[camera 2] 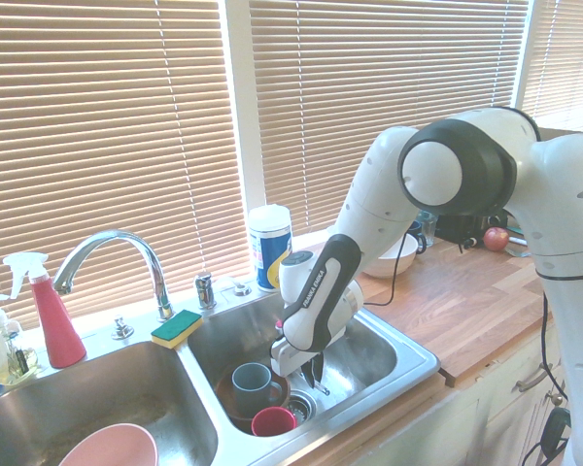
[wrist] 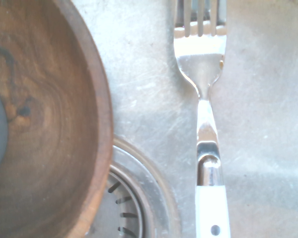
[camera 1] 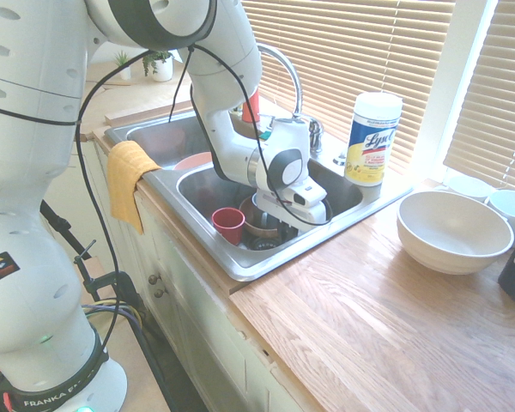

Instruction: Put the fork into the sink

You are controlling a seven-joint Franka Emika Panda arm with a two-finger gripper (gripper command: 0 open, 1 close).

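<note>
Sink (camera 2: 365, 361) holds one fork (wrist: 206, 119), two cups (camera 2: 263, 403).

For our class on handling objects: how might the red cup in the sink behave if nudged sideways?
The red cup looks rigid, so it would probably slide or tip without bending. Its rounded wall suggests it could roll if toppled. Its smooth-looking surface may feel slippery.

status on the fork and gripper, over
Gripper shut, down in the sink. Fork in the basin beside the wooden bowl. Nothing seen between gripper and fork.
</note>
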